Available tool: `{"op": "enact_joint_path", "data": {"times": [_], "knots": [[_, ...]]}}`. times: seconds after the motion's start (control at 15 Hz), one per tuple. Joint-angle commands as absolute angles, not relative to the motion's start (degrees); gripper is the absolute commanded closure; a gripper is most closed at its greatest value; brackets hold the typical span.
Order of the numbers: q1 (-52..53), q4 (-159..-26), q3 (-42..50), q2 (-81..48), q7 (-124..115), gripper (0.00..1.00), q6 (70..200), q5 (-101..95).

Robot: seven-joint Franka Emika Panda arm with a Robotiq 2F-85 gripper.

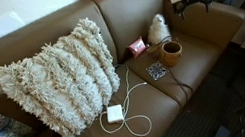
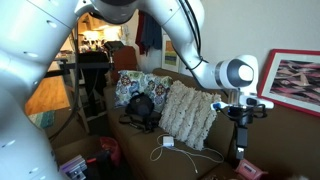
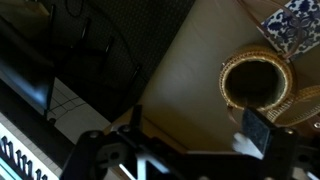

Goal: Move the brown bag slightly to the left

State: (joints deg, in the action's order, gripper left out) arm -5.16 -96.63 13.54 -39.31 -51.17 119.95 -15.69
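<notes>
The brown bag [image 1: 171,52] is a small orange-brown cup with a round dark mouth, standing on the brown couch seat [image 1: 200,50] near its armrest end. In the wrist view the brown bag [image 3: 257,85] shows from above at the right, its mouth facing the camera. My gripper [image 3: 195,128] hangs above the seat, open and empty. One fingertip pad [image 3: 255,130] lies just below the bag's rim in that view, with the bag off to the side of the gap between the fingers. In both exterior views the gripper [image 1: 191,6] [image 2: 238,148] is well above the cushion.
A flat dark patterned square [image 1: 156,71] lies beside the bag, a cream plush lump [image 1: 158,29] stands behind it and a small red object [image 1: 137,47] sits nearby. A big shaggy pillow [image 1: 59,80] and a white cable with charger [image 1: 115,112] occupy the seat's middle.
</notes>
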Motion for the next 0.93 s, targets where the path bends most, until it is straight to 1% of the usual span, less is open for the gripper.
{"op": "enact_joint_path", "data": {"times": [0.0,0.2,0.47,0.73,0.87], "knots": [[-4.96,-94.83,14.72,-44.64,-50.58,0.0,122.25,-15.03],[-5.09,-93.02,15.09,-48.97,-50.31,0.0,121.82,-14.02],[-4.91,-87.55,16.28,-56.53,-50.43,0.0,115.69,-13.7],[-7.04,-79.6,17.05,-63.78,-49.18,0.0,113.03,-12.4],[-7.74,-75.62,16.67,-65.46,-48.57,0.0,112.96,-10.84]]}}
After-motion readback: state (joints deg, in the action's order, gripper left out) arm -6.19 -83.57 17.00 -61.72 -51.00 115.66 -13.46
